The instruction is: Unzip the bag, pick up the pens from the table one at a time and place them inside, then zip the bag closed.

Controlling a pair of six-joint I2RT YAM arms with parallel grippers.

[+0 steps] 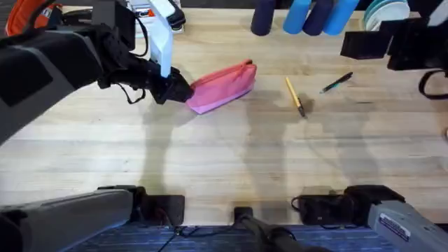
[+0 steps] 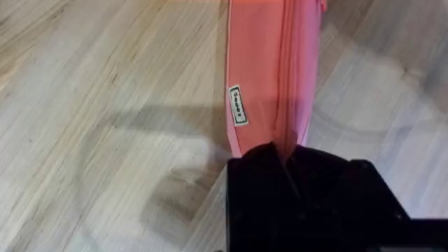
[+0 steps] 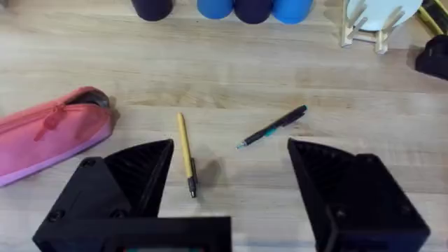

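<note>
The pink bag (image 1: pixel 224 85) lies on the table (image 1: pixel 210 161) left of centre, zipper side up. My left gripper (image 1: pixel 183 91) is shut on the bag's left end; in the left wrist view the pink fabric (image 2: pixel 266 70) runs straight into the closed black fingers (image 2: pixel 280 157). The yellow-tan pen (image 1: pixel 295 96) lies to the right of the bag, and the dark pen (image 1: pixel 337 82) with a teal accent lies farther right. My right gripper (image 1: pixel 360 45) hangs high at the back right, open and holding nothing. Its wrist view shows the bag (image 3: pixel 49 133), the yellow-tan pen (image 3: pixel 185 150) and the dark pen (image 3: pixel 271 127).
Blue and dark cylinders (image 1: pixel 308 15) stand along the back edge, with a plate rack (image 1: pixel 385 10) at the back right. An orange-red bag (image 1: pixel 28 14) sits at the back left. The front half of the table is bare wood.
</note>
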